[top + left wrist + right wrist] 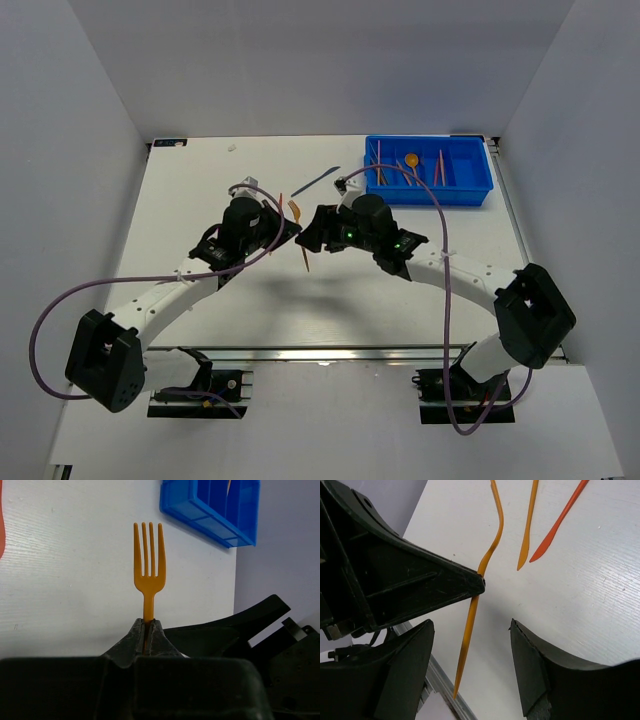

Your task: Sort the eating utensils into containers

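Pinching the orange fork (148, 575) mid-handle above the table's middle, the left gripper (148, 625) may let it pivot or drop if the wide-open right gripper (471, 630) closes askew, well short of the blue tray (430, 197) at the far-right corner.

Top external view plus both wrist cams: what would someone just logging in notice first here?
The orange fork stands out: the left gripper pinches its handle near the table's middle, tines pointing away from the gripper. The right gripper is open close beside it, with the fork's handle running between its fingers. At the far right, the blue tray holds several utensils.
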`<action>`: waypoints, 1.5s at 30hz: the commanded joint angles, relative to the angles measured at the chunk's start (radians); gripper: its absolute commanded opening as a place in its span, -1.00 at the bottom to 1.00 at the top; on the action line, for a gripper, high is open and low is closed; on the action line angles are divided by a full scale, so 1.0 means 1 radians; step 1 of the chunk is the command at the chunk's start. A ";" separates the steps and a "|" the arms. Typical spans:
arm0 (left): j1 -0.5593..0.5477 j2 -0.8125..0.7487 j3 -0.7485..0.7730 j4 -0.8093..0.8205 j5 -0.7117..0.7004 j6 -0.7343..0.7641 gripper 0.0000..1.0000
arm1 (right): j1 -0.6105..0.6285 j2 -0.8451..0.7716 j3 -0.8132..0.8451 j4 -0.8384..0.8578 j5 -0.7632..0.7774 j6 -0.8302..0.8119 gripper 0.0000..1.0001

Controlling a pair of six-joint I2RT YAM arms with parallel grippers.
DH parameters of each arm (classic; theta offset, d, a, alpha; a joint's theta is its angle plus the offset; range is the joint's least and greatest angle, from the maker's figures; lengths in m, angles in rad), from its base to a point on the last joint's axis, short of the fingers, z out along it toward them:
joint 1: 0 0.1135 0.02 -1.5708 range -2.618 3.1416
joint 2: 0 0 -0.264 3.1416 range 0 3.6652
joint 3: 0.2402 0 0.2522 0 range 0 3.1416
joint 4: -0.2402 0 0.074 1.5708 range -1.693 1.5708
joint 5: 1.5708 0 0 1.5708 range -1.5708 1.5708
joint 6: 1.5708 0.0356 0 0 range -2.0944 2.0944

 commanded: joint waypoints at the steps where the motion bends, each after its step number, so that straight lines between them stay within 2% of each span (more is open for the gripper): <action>1: -0.004 -0.013 0.018 0.053 0.036 -0.015 -1.00 | 0.014 0.003 0.044 0.000 0.022 -0.037 0.35; 6: -0.005 -0.010 0.009 0.088 0.053 -0.035 -1.00 | 0.017 0.051 0.052 0.018 -0.030 -0.037 0.13; 8: -0.005 -0.010 0.012 0.088 0.059 -0.036 -1.00 | 0.018 0.068 0.054 0.027 -0.032 -0.035 -0.07; 11: -0.005 -0.008 0.020 0.088 0.067 -0.036 -1.00 | 0.017 0.074 0.064 0.023 -0.006 -0.047 -0.43; 12: -0.005 -0.007 0.024 0.088 0.073 -0.033 -0.97 | 0.015 0.071 0.064 0.023 0.006 -0.052 -0.92; 13: -0.005 -0.007 0.026 0.088 0.074 -0.027 -0.43 | 0.015 0.069 0.066 0.021 0.021 -0.066 -1.00; 14: -0.005 -0.010 0.026 0.088 0.070 -0.018 0.03 | 0.009 0.066 0.072 -0.003 0.058 -0.072 -1.00; 15: -0.005 -0.014 0.035 0.072 0.058 -0.007 0.74 | -0.002 0.066 0.086 -0.018 0.069 -0.077 -1.00; 16: -0.005 -0.020 0.056 0.029 0.010 0.014 0.96 | -0.015 0.068 0.093 -0.041 0.075 -0.084 -1.00; 17: -0.005 -0.020 0.092 -0.029 -0.046 0.077 0.96 | -0.061 0.063 0.101 -0.095 0.097 -0.084 -1.00; 18: -0.005 -0.022 0.186 -0.191 -0.102 0.111 0.96 | -0.090 0.060 0.106 -0.117 0.109 -0.089 -1.00; 19: -0.005 -0.027 0.234 -0.271 -0.234 0.138 0.96 | -0.127 0.054 0.107 -0.141 0.123 -0.095 -1.00; 21: -0.005 -0.045 0.319 -0.458 -0.368 0.210 0.96 | -0.267 0.060 0.126 -0.228 0.179 -0.119 -1.00; 22: -0.005 -0.077 0.372 -0.503 -0.462 0.232 0.96 | -0.323 0.080 0.167 -0.277 0.192 -0.130 -1.00; 23: -0.005 -0.098 0.383 -0.530 -0.490 0.279 0.96 | -0.424 0.097 0.193 -0.302 0.234 -0.162 -1.00; 24: -0.005 -0.120 0.383 -0.550 -0.502 0.307 0.96 | -0.469 0.115 0.225 -0.352 0.261 -0.175 -1.00; 26: -0.005 -0.186 0.339 -0.539 -0.480 0.388 0.96 | -0.578 0.201 0.354 -0.393 0.299 -0.211 -1.00; 29: -0.005 -0.229 0.247 -0.515 -0.458 0.459 0.96 | -0.658 0.351 0.564 -0.454 0.307 -0.297 -1.00; 35: -0.004 -0.342 0.108 -0.452 -0.458 0.579 0.96 | -0.727 0.632 0.938 -0.551 0.299 -0.423 -1.00; 40: -0.004 -0.433 0.031 -0.387 -0.429 0.596 0.96 | -0.750 0.761 1.074 -0.565 0.302 -0.440 -1.00; 45: -0.004 -0.455 0.020 -0.377 -0.414 0.600 0.96 | -0.753 0.772 1.016 -0.502 0.304 -0.442 -1.00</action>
